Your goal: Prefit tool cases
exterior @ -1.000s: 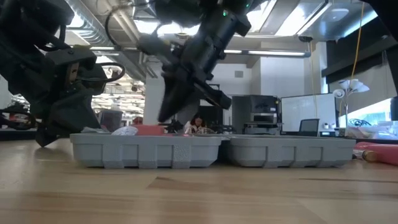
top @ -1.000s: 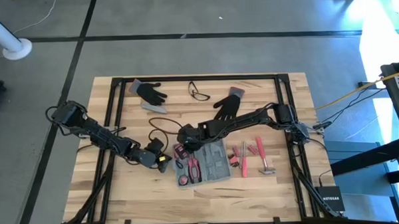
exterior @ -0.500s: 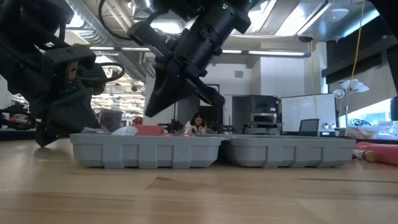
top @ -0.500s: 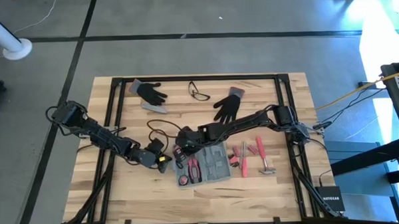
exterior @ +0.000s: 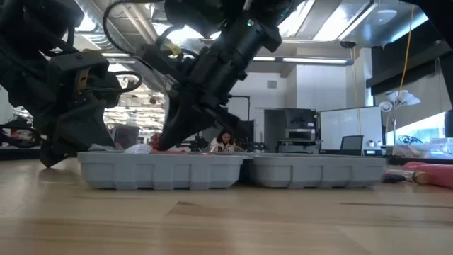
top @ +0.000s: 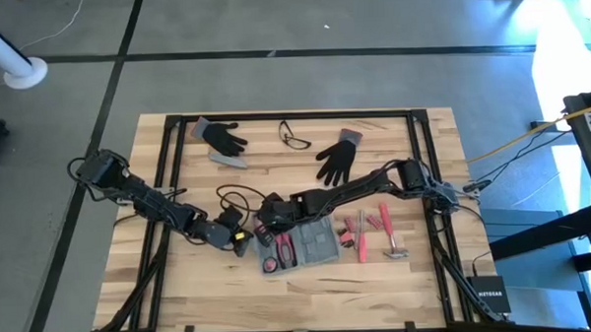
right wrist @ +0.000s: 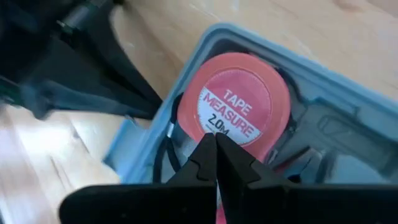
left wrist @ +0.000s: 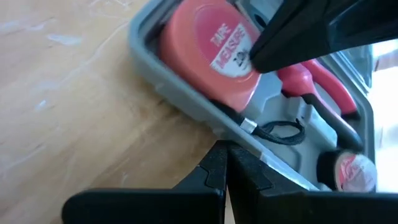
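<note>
Right gripper (right wrist: 216, 163), fingers pressed together, pokes the red tape measure (right wrist: 242, 107) seated in the open tool case (top: 300, 246). Case lies flat just below the black glove (top: 338, 157). Left gripper (left wrist: 225, 167), also closed, sits against the case's outer corner.

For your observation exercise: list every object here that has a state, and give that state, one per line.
Tool case: open, flat on the table.
Tape measure: seated in the case.
Right gripper: shut, tips on the tape measure.
Left gripper: shut, at the case's edge.
Hammer: loose beside the case.
</note>
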You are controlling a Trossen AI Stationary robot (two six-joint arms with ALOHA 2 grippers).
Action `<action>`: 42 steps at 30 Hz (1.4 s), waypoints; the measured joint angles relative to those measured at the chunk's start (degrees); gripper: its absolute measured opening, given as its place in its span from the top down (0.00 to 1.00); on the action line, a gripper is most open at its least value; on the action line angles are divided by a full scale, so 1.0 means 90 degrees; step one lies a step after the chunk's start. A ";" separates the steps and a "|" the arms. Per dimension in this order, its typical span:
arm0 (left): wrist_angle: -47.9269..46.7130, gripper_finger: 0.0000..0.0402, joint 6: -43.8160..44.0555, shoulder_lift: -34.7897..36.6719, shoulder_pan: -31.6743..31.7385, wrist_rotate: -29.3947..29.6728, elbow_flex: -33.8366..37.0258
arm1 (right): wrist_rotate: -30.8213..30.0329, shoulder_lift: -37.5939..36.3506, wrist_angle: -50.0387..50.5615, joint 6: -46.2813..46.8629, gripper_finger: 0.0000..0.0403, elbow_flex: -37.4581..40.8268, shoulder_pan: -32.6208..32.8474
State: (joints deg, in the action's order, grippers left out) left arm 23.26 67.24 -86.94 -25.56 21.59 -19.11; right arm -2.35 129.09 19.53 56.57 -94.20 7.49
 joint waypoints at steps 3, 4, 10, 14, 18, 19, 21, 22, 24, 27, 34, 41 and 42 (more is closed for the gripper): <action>0.0000 1.00 0.0007 0.0000 -0.0006 -0.0058 0.0001 | 0.0046 0.0093 -0.0160 0.0008 1.00 -0.0009 0.0048; -0.0007 1.00 0.0018 0.0001 -0.0008 -0.0079 0.0002 | 0.0069 0.0100 -0.0196 0.0020 1.00 -0.0019 0.0039; 0.0012 1.00 -0.0017 0.0000 -0.0008 -0.0080 -0.0007 | 0.0326 -0.0147 -0.0042 -0.0447 1.00 -0.0244 -0.0023; 0.0016 1.00 -0.0232 -0.0002 -0.0010 -0.0086 -0.0007 | 0.0318 -0.0488 0.0418 -0.0813 1.00 -0.0392 -0.0248; 0.0016 1.00 -0.0288 -0.0002 -0.0010 -0.0082 -0.0007 | 0.0438 -0.0541 0.0723 -0.1241 1.00 -0.0356 -0.0588; 0.0016 1.00 -0.0290 -0.0002 -0.0007 -0.0080 -0.0007 | 0.0621 -0.0541 0.0702 -0.1309 1.00 -0.0356 -0.0660; 0.0017 1.00 -0.0282 0.0004 -0.0007 -0.0070 -0.0006 | 0.0900 -0.0565 0.0643 -0.1323 1.00 -0.0363 -0.0743; 0.0008 1.00 -0.0266 0.0034 -0.0007 -0.0071 -0.0002 | 0.0953 -0.0543 0.0541 -0.1328 1.00 -0.0363 -0.0759; -0.0013 1.00 -0.0222 0.0083 -0.0005 -0.0077 0.0003 | 0.1173 -0.0504 0.0258 -0.1326 1.00 -0.0303 -0.0755; -0.0060 1.00 -0.0209 0.0131 -0.0005 -0.0088 0.0015 | 0.1293 -0.0444 0.0091 -0.1305 1.00 -0.0223 -0.0588; -0.0100 1.00 -0.0168 0.0124 0.0012 -0.0056 0.0010 | 0.0697 -0.0134 -0.0249 -0.1113 1.00 -0.0183 -0.0368; -0.0089 1.00 0.0061 0.0126 0.0005 -0.0044 0.0000 | 0.0467 0.0182 -0.0354 -0.1016 1.00 -0.0202 -0.0369; -0.0085 1.00 0.0060 0.0126 0.0005 -0.0042 0.0000 | 0.0541 0.0215 -0.0357 -0.1016 1.00 -0.0203 -0.0369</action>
State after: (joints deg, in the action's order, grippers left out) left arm 22.50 67.78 -85.80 -25.52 21.21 -19.11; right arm 2.52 131.02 16.32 47.42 -96.03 4.16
